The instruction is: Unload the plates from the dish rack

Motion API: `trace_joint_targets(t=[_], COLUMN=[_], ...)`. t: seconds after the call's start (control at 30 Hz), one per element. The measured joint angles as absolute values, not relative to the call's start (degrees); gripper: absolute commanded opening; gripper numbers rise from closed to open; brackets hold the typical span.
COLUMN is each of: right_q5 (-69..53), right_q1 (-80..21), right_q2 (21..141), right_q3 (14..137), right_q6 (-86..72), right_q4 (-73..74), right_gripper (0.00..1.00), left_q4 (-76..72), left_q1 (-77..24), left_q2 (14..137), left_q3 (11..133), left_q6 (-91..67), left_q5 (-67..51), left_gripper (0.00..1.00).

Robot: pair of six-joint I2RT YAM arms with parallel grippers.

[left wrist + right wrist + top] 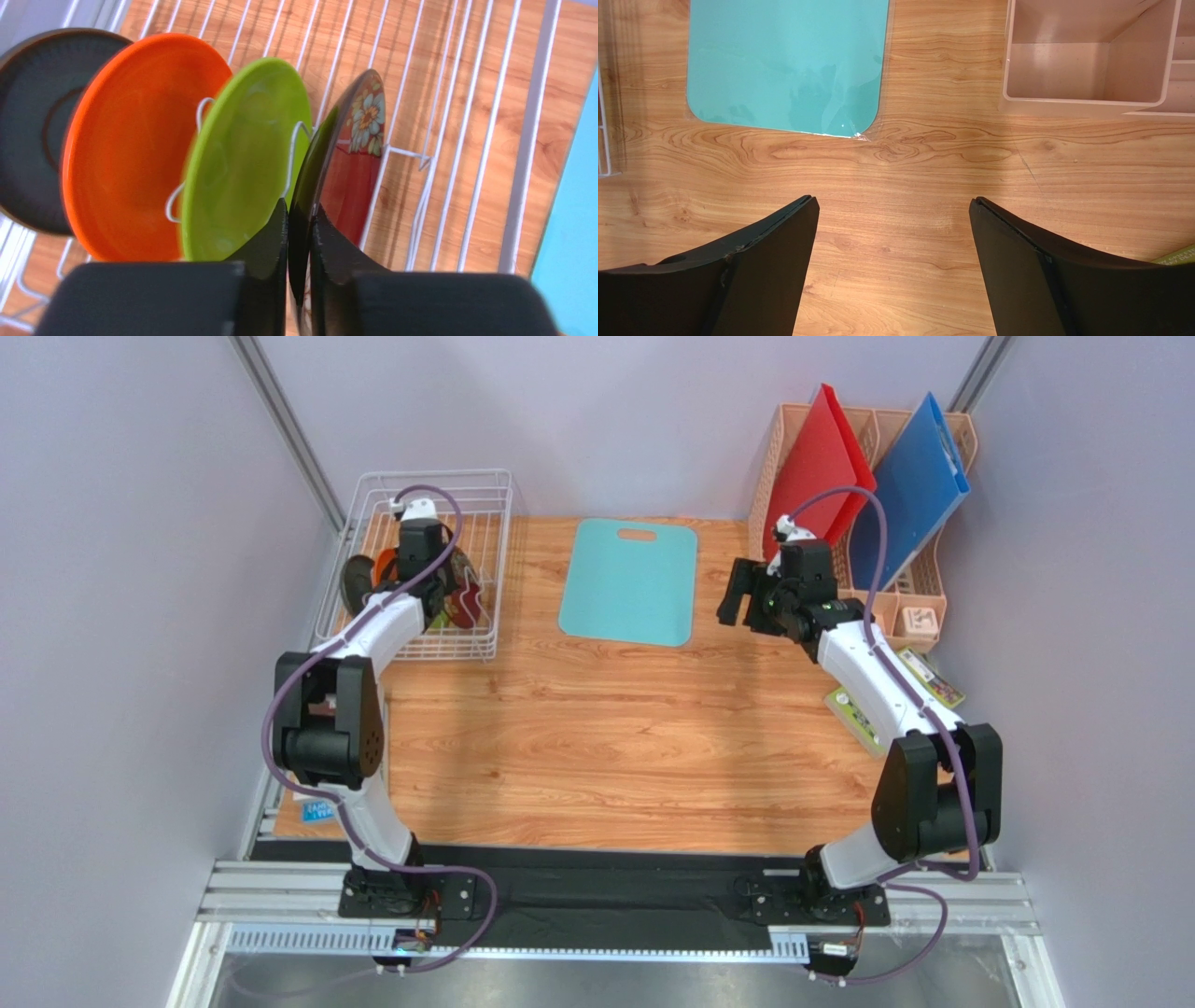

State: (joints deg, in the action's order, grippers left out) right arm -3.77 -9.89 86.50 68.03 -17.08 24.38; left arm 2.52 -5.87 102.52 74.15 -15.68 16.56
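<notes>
Inside the white wire dish rack [428, 475] the plates stand on edge in a row. From left to right in the left wrist view they are dark teal-grey [28, 126], orange [133, 140], lime green [246, 154] and dark red patterned [358, 161]. My left gripper [300, 210] reaches down into the rack and is shut on the near rim of the dark red patterned plate, one finger on each face. My right gripper [894, 203] hovers open over bare wood right of the rack, with nothing between its fingers [773, 252].
A flat teal cutting board [630, 581] lies on the table between the arms, right of the rack. A peach organizer [898, 490] holding a red board [821, 462] and a blue board [912, 483] stands at the back right. Small cards [919, 679] lie by the right edge.
</notes>
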Motion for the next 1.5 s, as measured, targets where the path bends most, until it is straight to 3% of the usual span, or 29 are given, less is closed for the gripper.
trace_joint_targets(t=[0.6, 1.13, 1.5], right_q5=[-3.73, -3.81, -5.21], right_q1=[-9.89, -9.89, -9.89], right_q2=[86.5, 86.3, 81.25], right_q3=[68.12, 68.12, 68.01], right_q6=[-17.08, -17.1, -17.15], right_q4=[24.6, 25.8, 26.22], right_gripper=[0.88, 0.89, 0.9], left_q4=[2.63, 5.48, 14.46], left_q1=[-6.76, -12.84, -12.56], left_q2=[101.93, 95.26, 80.03], left_q3=[73.12, 73.12, 73.65], left_q6=[-8.67, -0.62, -4.21], left_q5=[17.41, 31.4, 26.96], left_gripper=[0.0, 0.0, 0.0])
